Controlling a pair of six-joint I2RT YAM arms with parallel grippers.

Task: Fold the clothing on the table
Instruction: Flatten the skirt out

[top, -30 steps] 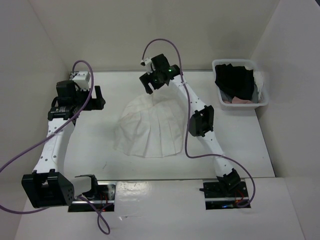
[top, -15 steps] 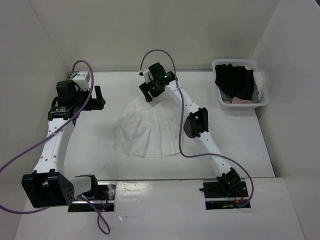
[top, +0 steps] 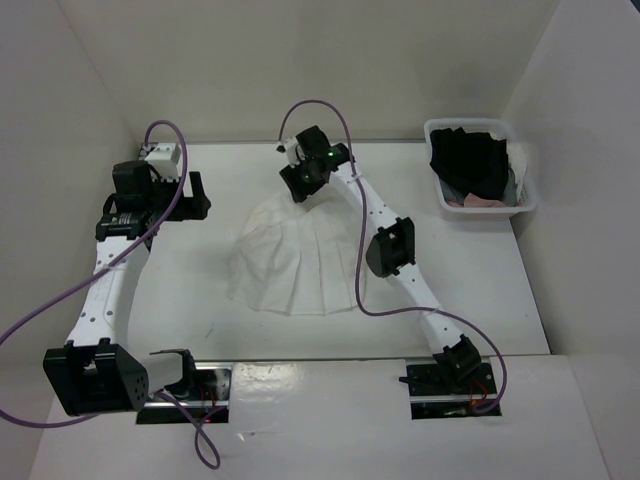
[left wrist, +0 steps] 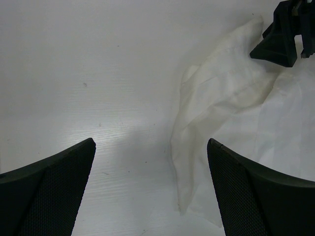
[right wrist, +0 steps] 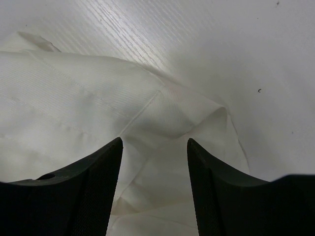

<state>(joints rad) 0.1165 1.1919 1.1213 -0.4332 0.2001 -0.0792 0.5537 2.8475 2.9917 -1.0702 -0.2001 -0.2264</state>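
Note:
The clothing (top: 295,262), a white pleated garment, lies fanned out flat in the middle of the table (top: 180,290). My right gripper (top: 302,186) is down at its narrow far edge. In the right wrist view its jaws (right wrist: 155,140) stand partly apart with a raised fold of the clothing (right wrist: 98,93) between them, not clamped. My left gripper (top: 197,195) hovers wide open left of the garment. In the left wrist view it (left wrist: 151,142) has bare table between its fingers, with the clothing's (left wrist: 231,93) left edge just inside the right finger.
A clear plastic bin (top: 527,200) stands at the far right holding a black garment (top: 470,165) and a small pink cloth (top: 478,201). White walls close in the back and both sides. A grey rail runs along the near edge by the arm bases.
My right gripper has moved down onto the clothing's far edge, and its jaws have narrowed. The left arm has not moved.

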